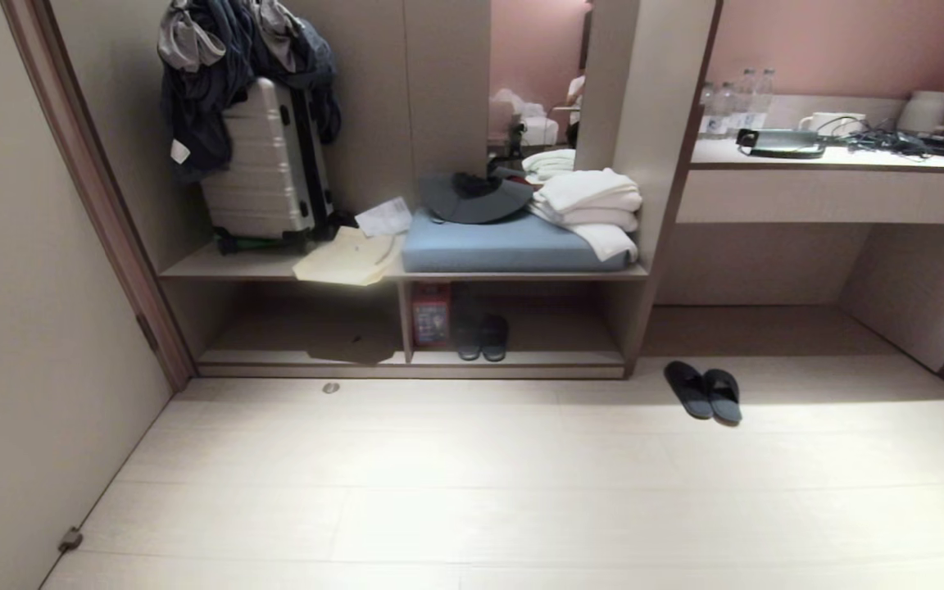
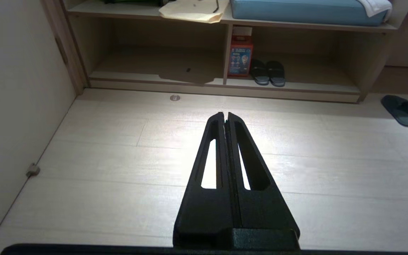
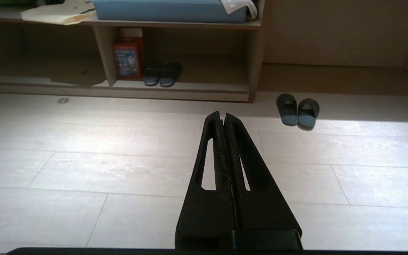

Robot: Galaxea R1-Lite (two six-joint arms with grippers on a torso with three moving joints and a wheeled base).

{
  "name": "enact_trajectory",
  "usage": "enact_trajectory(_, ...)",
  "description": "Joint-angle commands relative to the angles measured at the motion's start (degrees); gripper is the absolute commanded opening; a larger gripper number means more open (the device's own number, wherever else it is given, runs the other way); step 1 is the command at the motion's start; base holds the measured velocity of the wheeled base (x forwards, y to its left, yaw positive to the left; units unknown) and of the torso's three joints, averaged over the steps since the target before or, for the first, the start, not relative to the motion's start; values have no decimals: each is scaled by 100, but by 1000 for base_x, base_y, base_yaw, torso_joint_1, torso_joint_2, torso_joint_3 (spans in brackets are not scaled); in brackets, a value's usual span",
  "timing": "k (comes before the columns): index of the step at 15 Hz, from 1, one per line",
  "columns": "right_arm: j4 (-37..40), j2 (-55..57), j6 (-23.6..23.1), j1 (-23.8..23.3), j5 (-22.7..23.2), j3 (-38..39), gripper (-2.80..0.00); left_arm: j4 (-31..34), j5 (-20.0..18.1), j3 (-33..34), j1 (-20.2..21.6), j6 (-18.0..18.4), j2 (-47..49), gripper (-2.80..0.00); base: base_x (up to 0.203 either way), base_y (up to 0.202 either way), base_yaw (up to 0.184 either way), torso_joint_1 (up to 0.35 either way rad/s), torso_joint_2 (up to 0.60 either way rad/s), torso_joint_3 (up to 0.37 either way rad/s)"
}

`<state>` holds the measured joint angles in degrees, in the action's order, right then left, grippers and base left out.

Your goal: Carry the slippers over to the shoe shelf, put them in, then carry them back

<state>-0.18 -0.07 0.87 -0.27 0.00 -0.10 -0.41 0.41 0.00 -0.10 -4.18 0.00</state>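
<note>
left hand (image 2: pixel 225 115) pointing steeply down, fingers pressed together, right hand (image 3: pixel 222 115) alike

Neither arm shows in the head view. In its own wrist view, the left gripper (image 2: pixel 226 114) has its two black fingers (image 2: pixel 214 141) pressed together along their whole length, so that only a thin seam runs between them, and nothing is held. The right gripper (image 3: pixel 222 114) looks the same in its wrist view: its fingers (image 3: pixel 241 148) meet from base to tip and grip nothing. Both grippers point almost straight down over the floor, each hanging free in the air.
</note>
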Motion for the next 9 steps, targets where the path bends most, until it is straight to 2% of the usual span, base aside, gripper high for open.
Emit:
enact_trajectory(1, 1, -1, 1, 0, 0, 1, -280, -2, 3, 1, 1, -4, 0, -280, -196, 0, 2, 4, 2, 5)
enact_trajectory(9, 1, -1, -1, 0, 0, 1, -280, -2, 3, 1, 1, -4, 0, -280, -193, 0, 2, 2, 2, 2)
